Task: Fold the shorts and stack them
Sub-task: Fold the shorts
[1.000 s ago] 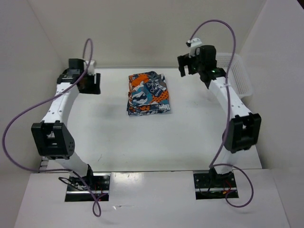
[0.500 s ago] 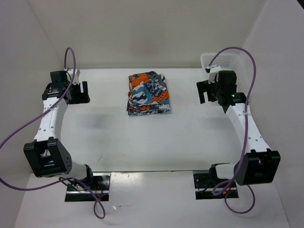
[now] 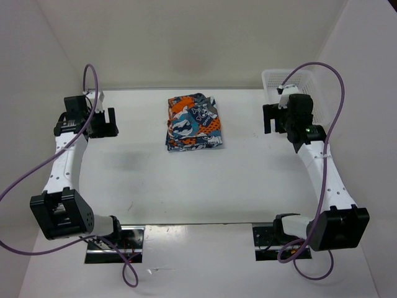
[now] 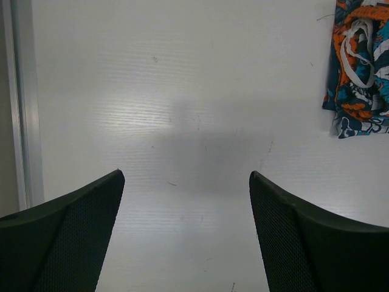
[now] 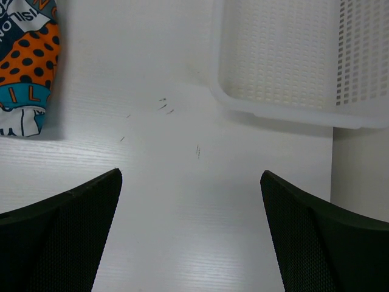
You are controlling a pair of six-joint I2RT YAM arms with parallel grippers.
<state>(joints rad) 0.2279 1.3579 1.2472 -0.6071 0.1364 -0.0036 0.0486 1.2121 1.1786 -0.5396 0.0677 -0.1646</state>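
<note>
1. Top external view showed the shorts (image 3: pixel 193 122) lying as a folded pile at the far middle of the table (image 3: pixel 186 180), touched by neither arm.
2. The left gripper (image 3: pixel 102 121) hung well to the pile's left, jaws spread and empty.
3. The right gripper (image 3: pixel 273 119) hung to the pile's right, near the basket (image 3: pixel 301 77), jaws likewise spread and empty.
4. Whether the pile was one pair or several was hard to tell from above.
5. Risk: the pile's edges looked uneven, so a careless pass could snag a layer and undo the fold. A wide right-arm swing might knock the basket.

Shorts (image 3: pixel 193 122): folded, stacked flat, orange-teal comic print, white cord on top; between left fingers (image 3: pixel 114 124) and right fingers (image 3: pixel 267 120), well apart from both.
</note>
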